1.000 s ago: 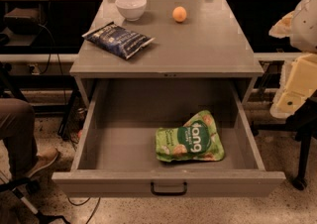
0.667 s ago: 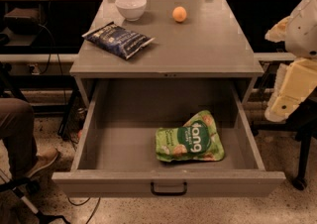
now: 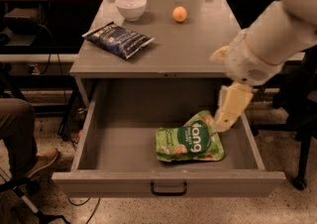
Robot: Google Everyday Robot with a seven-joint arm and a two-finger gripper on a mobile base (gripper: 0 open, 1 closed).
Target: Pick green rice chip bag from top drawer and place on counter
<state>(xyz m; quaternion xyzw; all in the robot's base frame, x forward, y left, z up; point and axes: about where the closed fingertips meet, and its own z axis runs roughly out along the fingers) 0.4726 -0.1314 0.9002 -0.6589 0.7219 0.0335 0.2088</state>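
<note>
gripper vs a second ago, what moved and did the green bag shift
The gripper swung in from the right edge of the view, leftward and down over the top drawer, to the upper right corner of the green rice chip bag; contact cannot be told. The bag has not moved. The drawer stays open; blue snack bag, bowl and orange on the counter are unchanged.

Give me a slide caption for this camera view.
Gripper over the right edge of the green rice chip bag in the open top drawer.

White arm, cream jaws over drawer
</note>
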